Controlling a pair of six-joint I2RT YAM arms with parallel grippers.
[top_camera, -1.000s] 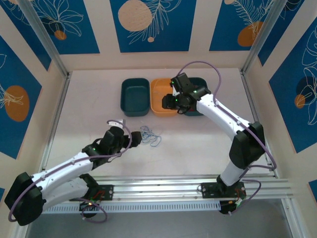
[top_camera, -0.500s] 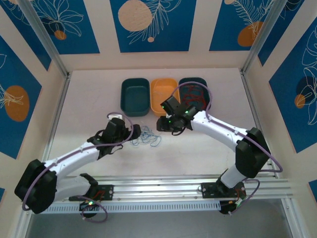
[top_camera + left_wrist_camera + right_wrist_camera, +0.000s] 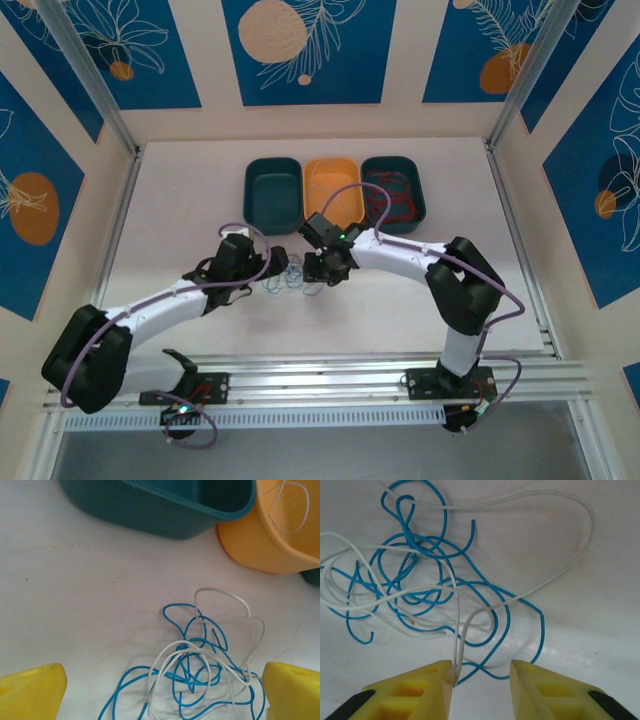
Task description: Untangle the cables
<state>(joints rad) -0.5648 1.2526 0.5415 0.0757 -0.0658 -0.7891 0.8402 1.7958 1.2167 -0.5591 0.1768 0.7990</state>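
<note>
Blue and white cables (image 3: 196, 664) lie between the wide-open left jaws — the right jaws, parted, straddle one white strand (image 3: 460, 650).

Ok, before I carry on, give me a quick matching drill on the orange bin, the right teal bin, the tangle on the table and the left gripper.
Things:
1. orange bin
2. right teal bin
3. tangle on the table
4. left gripper

States:
A. red cables inside
B. jaws wide apart
C. one white cable inside
D. blue and white mixed together

Pairs: 1-C, 2-A, 3-D, 4-B.
</note>
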